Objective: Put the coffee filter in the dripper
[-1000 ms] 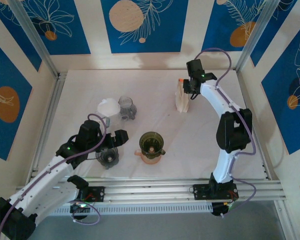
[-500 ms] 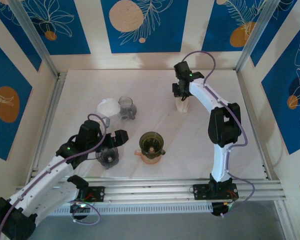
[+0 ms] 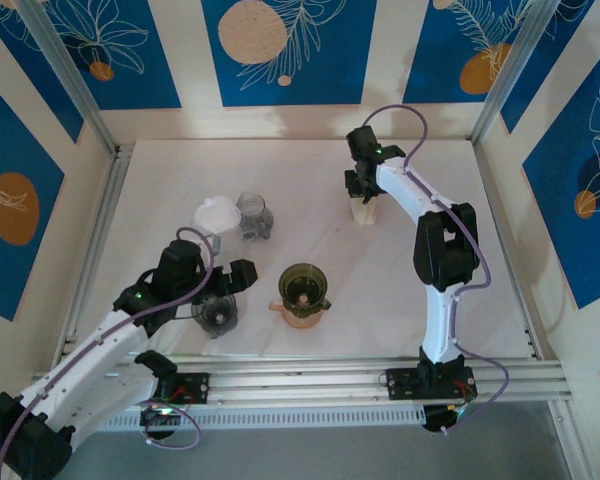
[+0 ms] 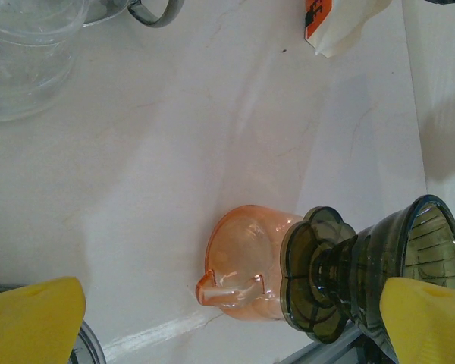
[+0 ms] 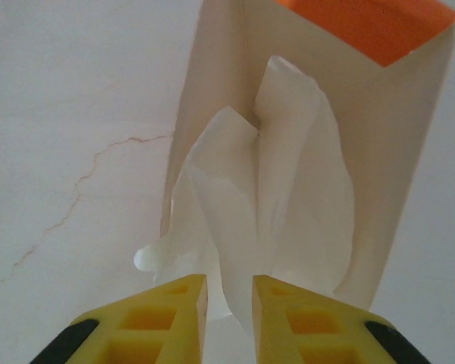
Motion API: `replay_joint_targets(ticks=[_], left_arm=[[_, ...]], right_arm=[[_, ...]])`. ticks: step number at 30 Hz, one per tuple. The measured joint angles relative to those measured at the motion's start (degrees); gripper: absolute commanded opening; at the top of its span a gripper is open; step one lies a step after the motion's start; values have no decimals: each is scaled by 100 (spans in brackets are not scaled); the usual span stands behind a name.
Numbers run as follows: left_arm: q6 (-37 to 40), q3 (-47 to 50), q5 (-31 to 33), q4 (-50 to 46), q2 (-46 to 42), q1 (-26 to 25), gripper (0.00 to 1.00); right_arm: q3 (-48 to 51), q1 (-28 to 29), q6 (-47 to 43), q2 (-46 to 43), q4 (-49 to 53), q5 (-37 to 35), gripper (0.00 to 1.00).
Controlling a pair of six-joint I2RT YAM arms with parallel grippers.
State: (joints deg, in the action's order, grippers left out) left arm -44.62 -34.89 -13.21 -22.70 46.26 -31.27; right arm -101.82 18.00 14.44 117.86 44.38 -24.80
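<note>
The dark green dripper (image 3: 303,286) sits on an orange glass server (image 3: 300,312) at the table's middle; in the left wrist view the dripper (image 4: 409,262) and server (image 4: 246,262) lie between my left gripper's (image 4: 231,322) wide-open yellow fingers (image 4: 34,318). My left gripper (image 3: 223,285) hovers just left of them. At the back, my right gripper (image 3: 363,190) is down over the paper pack (image 3: 365,210). A white coffee filter (image 5: 288,189) sticks out of that orange-topped pack (image 5: 394,144). Its folded edge lies between my right gripper's (image 5: 229,284) narrowly parted fingers, with a sliver of gap on the left.
A white cone (image 3: 218,215) and a clear glass cup (image 3: 253,216) stand at the back left. Another clear glass vessel (image 3: 217,316) sits under my left arm. Frame rails (image 3: 310,380) run along the near edge, and walls close the sides.
My right arm has swung left and come down over the filter pack. The left arm has not moved.
</note>
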Motion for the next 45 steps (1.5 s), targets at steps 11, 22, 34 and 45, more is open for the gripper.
replay_joint_targets(ticks=[11, 22, 34, 45], left_arm=[[0, 0, 2, 0, 0, 0, 100], [2, 2, 2, 0, 0, 0, 100], [0, 4, 87, -26, -120, 0, 100], [0, 4, 85, -50, -376, 0, 100]], right_arm=[[-31, -11, -74, 140, 0, -35, 11], [92, -11, -85, -26, -136, -48, 0], [835, 197, 127, -1657, -140, -146, 0], [1882, 1049, 638, -3926, 407, 0, 0]])
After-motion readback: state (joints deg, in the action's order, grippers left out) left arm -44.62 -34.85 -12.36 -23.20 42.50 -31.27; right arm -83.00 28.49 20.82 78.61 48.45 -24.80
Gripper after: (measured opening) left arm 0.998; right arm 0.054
